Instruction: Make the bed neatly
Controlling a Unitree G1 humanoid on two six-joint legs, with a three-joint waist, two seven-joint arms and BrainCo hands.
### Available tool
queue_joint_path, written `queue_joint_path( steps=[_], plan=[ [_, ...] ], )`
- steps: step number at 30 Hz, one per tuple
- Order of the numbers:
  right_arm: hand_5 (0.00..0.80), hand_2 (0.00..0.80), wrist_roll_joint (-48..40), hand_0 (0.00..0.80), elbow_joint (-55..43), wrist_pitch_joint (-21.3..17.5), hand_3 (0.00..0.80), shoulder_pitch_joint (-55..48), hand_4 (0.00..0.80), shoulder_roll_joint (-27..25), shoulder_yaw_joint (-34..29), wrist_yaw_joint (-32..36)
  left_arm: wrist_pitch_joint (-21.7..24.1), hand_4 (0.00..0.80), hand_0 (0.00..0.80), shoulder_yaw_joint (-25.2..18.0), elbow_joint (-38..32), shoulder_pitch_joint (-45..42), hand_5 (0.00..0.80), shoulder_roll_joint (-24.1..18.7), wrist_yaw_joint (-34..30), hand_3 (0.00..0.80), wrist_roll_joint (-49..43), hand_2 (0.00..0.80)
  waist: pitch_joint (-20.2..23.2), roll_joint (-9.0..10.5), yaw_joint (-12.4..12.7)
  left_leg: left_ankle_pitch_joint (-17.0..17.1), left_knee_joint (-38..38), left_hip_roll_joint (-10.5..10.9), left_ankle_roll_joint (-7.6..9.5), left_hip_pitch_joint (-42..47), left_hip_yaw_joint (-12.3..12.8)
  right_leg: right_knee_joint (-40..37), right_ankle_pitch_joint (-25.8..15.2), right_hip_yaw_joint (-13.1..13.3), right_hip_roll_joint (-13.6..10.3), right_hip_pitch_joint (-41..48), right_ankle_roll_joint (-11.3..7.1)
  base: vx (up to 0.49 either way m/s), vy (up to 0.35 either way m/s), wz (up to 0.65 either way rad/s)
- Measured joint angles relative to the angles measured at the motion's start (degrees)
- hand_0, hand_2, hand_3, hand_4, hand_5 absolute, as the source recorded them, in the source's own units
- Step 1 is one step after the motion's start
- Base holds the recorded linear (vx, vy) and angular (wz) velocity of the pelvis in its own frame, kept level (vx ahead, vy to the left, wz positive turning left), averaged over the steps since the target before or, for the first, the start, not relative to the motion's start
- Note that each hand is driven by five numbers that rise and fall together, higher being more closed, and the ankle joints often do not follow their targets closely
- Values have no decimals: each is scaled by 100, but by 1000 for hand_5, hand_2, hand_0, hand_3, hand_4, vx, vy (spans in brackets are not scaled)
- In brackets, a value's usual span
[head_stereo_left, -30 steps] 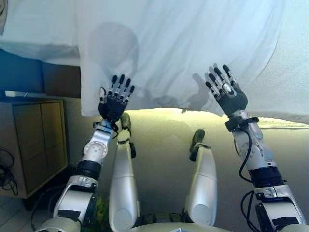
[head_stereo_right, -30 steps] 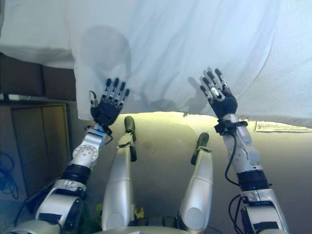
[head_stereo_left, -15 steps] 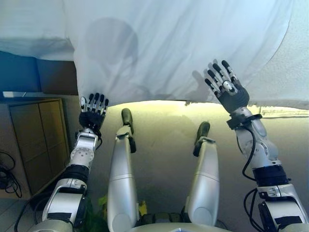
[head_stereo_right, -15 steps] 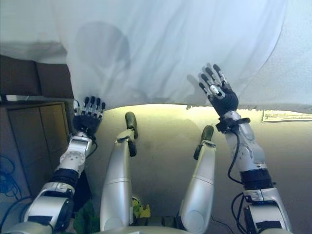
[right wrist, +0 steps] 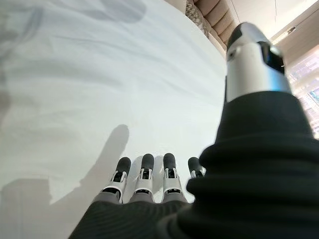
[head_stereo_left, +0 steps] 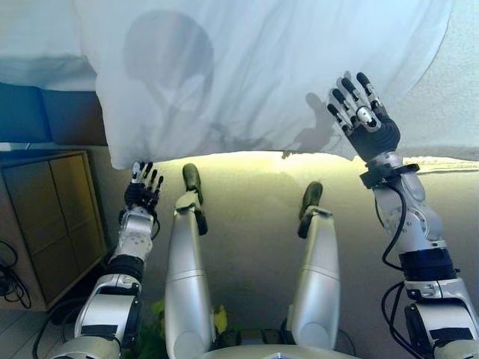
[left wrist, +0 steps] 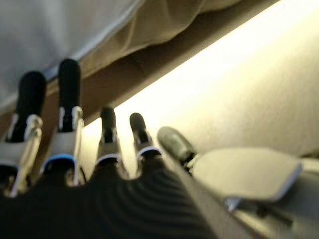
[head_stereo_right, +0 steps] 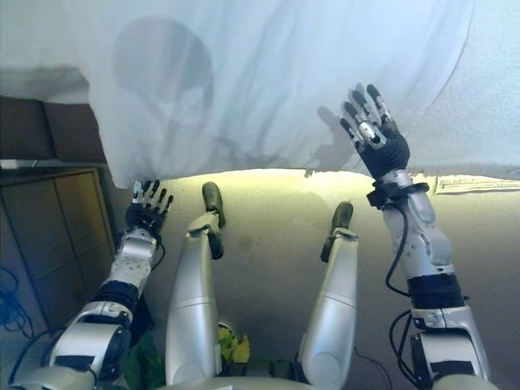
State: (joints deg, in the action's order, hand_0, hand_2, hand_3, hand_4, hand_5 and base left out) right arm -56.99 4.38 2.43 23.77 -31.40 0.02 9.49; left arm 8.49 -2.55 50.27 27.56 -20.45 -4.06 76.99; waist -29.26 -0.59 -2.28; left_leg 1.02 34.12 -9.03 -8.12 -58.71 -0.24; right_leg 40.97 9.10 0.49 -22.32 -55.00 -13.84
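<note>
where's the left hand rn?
In the left eye view the left hand is low on the left, open, just under the hanging corner of the white bed sheet, beside the wooden cabinet; it holds nothing.

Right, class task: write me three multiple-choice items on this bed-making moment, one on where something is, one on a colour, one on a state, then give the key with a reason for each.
1. Where is the left hand?
A. just below the sheet's hanging edge
B. flat on top of the bed
C. inside the cabinet

2. What colour is the sheet?
A. red
B. white
C. black

3. How are the right hand's fingers?
A. curled round the sheet
B. clenched in a fist
C. spread straight

Key: 1 A, it shows under the sheet's lower corner, beside the wooden cabinet. 2 B, the cloth is plain white throughout. 3 C, its fingers fan out straight over the sheet.
</note>
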Motion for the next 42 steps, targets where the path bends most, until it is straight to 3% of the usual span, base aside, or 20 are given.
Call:
queue_joint_path(
  steps=[4,10,14,19,24,27,31,35,42],
  plan=[
    [0,0,1,0,-18,9,0,-248,0,173,-38,-5,93,0,0,-268,66,-86,0,-102,381,0,-326,0,-6,-10,-19,142,-505,1,-66,827,17,-161,18,-154,-14,700,11,-35,-94,3],
    [0,0,4,0,-331,56,0,-963,0,318,-257,-27,202,0,0,-546,-444,-784,0,-132,734,0,-1167,0,15,-67,-10,506,-1647,-95,88,2270,178,-605,54,-502,-7,1905,97,93,-110,5],
    [0,0,7,0,-354,165,0,-1532,0,352,-569,-7,161,0,0,-953,-671,-1501,0,-142,759,0,-1562,0,117,-240,5,606,-2186,-157,80,3068,275,-904,59,-661,34,2595,86,161,-112,-5],
    [0,0,8,0,-352,292,0,-2158,0,354,-900,10,-64,0,0,-1397,-749,-2356,0,-197,490,0,-1764,0,516,-501,6,618,-2614,-158,61,3878,344,-1413,46,-820,75,3463,34,181,-90,-3],
    [0,0,100,0,-319,304,0,-2784,0,515,-965,58,-242,0,0,-1646,-1312,-2973,0,-92,-181,0,-1646,0,1119,-490,32,585,-2940,-185,52,4592,340,-1853,82,-921,187,4303,-4,167,-196,5],
    [0,0,383,0,-267,172,0,-3256,0,823,-964,3,-277,0,0,-1585,-1942,-3415,0,281,-569,0,-1672,0,1609,-419,138,582,-3187,-217,55,4947,324,-2106,102,-983,262,4708,16,139,-211,4],
    [0,0,888,0,194,-7,0,-3913,0,1125,-879,-262,-399,0,0,-966,-2770,-3918,0,740,-954,0,-2085,0,2157,-302,265,579,-3436,-268,53,5318,288,-2425,102,-1070,367,5159,16,76,-182,8],
    [0,0,1131,0,509,-172,0,-4275,0,1127,-713,-416,-517,0,0,-554,-3065,-4191,0,772,-1115,0,-2580,0,2431,-266,320,603,-3592,-330,73,5545,279,-2757,0,-1191,463,5504,25,21,-128,3],
    [0,0,1343,0,1054,-381,0,-4407,0,1101,214,-428,-581,0,0,243,-3191,-4257,0,765,-1050,0,-2801,0,2773,-158,343,768,-3895,-383,-143,5702,213,-3543,-368,-1459,611,6009,-44,-37,-105,10]
  ],
)
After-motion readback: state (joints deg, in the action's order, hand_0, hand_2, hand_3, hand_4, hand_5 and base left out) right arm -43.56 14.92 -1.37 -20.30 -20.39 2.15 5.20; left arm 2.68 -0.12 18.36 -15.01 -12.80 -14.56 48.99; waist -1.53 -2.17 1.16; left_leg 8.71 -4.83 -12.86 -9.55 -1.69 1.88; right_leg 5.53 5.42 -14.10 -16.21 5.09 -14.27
